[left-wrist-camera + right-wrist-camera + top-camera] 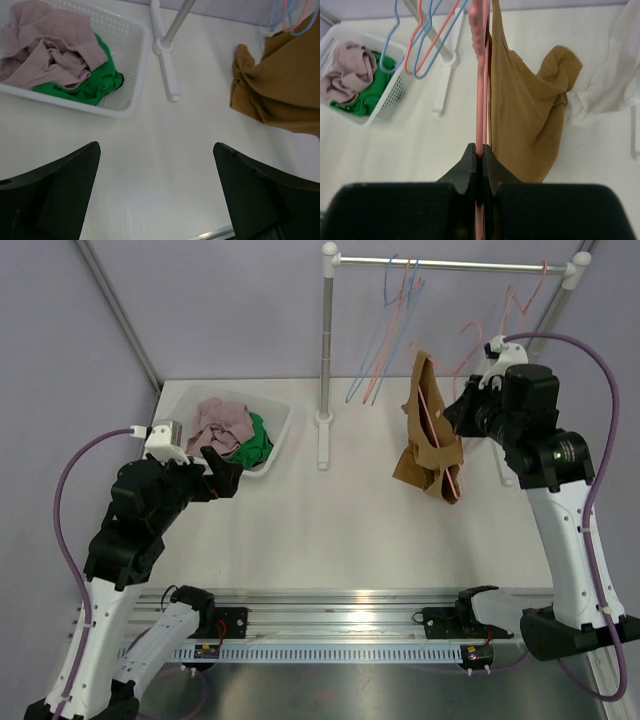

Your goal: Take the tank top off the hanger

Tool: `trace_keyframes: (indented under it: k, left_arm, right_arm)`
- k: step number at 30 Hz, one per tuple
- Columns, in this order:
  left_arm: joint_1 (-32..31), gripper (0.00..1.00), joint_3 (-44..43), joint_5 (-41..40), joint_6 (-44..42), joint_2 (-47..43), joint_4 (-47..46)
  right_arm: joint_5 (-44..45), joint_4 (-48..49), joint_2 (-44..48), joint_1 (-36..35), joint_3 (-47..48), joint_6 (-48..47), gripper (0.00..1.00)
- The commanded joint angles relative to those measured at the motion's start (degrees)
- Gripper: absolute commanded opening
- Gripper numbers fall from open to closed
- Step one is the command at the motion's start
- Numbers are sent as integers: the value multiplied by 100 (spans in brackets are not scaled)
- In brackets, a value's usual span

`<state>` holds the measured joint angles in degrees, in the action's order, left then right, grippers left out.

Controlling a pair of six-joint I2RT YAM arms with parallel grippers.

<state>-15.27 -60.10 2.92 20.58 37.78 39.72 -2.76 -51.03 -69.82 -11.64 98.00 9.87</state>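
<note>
Mustard-brown cloth, the tank top [415, 455], is seen draped on the pink hanger [480, 100], right of centre in the top view. The hanger is clamped between the closed fingers of the right gripper [479, 152]. The left gripper [155, 147] is held wide apart, near the white basket [285, 412] at upper left.

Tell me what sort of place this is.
Probably a robotics lab bench staged as a laundry corner: a clothes rail with empty hangers, a white basket of crumpled clothes, and robot arms bolted at the table edge.
</note>
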Motion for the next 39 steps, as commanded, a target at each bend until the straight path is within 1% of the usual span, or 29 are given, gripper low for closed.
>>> trace_keyframes:
  k: [1, 2, 3, 4, 5, 6, 7, 8, 10, 11, 12, 14, 16, 19, 22, 23, 26, 29, 30, 31, 33, 34, 36, 37, 38, 39]
  left_arm:
    - [-520, 99, -485, 34, 280, 334, -561]
    - [-704, 99, -546, -158, 315, 527, -623]
    - [-1062, 99, -599, -238, 376, 616, -676]
    - [-1240, 99, -687, -265, 403, 712, -807]
    - [-1642, 99, -731, -640, 438, 879, -861]
    - [-1855, 99, -758, -783, 464, 976, -948]
    - [-2083, 99, -775, -914, 465, 1064, -1167]
    - [-2538, 99, -802, -1212, 473, 1256, -1273]
    - [-2980, 99, -793, -1460, 456, 1468, -1667]
    - [-3182, 99, -732, -1643, 447, 1600, -1826]
    - [-3524, 99, -697, -1767, 447, 1818, -1967]
    - [-3894, 99, -618, -2013, 403, 2057, -2372]
    - [-4062, 99, -486, -2216, 351, 2312, -2748]
    - [-4142, 98, -371, -2409, 245, 2566, -3023]
    - [-4151, 91, -433, -2463, 35, 2848, -3067]
    - [-4142, 85, -450, -2437, -18, 2892, -3059]
    - [-4151, 75, -407, -2585, -71, 2998, -3076]
    - [-4151, 61, -363, -2621, -115, 3060, -3146]
    - [-4151, 52, -389, -2664, -115, 3086, -3120]
    - [-4142, 38, -406, -2708, -107, 3104, -3024]
    - [-4151, 22, -450, -2858, -98, 3113, -2953]
    - [-4151, 10, -450, -2919, -80, 3095, -2866]
    - [-4151, 7, -450, -3139, -19, 3008, -2690]
    - [-4151, 4, -433, -3235, 16, 2964, -2602]
    - [-4134, 0, -433, -3506, 69, 2937, -2514]
    - [-4125, 0, -407, -3656, 191, 2824, -2287]
  right_arm:
    - [-258, 269, 688, -198, -719, 86, 0]
    - [-477, 173, 994, -207, -886, 85, 0]
    - [-601, 137, 1145, -207, -1053, 94, 0]
    - [-994, 128, 1294, -216, -1429, 42, 0]
    - [-1259, 198, 1592, -216, -1641, -2, 0]
    - [-1514, 250, 1725, -225, -1852, -29, 0]
    - [-1978, 286, 1857, -225, -2220, -11, 0]
    - [-2217, 303, 2058, -225, -2380, -3, 0]
    - [-2779, 321, 2235, -242, -2818, -11, 0]
    - [-2939, 434, 2419, -268, -2952, -20, 0]
    - [-3071, 531, 2499, -295, -3205, 32, 0]
    - [-3510, 724, 2631, -348, -3339, 59, 0]
    - [-3948, 787, 2640, -357, -3410, 111, 0]
    - [-4450, 945, 2640, -374, -3436, 182, 0]
    - [-4820, 1103, 2675, -409, -3462, 287, 0]
    - [-4865, 1182, 2693, -409, -3471, 314, 0]
    - [-4988, 1262, 2676, -436, -3498, 375, 0]
    - [-5120, 1358, 2684, -480, -3533, 454, 0]
    - [-5120, 1350, 2702, -488, -3516, 455, 0]
    - [-5050, 1323, 2702, -497, -3489, 420, 0]
    - [-4988, 1262, 2702, -489, -3463, 358, 0]
    - [-4945, 1236, 2667, -497, -3454, 332, 0]
    - [-4839, 1104, 2641, -523, -3428, 209, 0]
    - [-4682, 1060, 2571, -567, -3410, 174, 0]
    - [-4620, 964, 2527, -594, -3401, 121, 0]
    - [-4506, 911, 2500, -629, -3358, 16, 0]
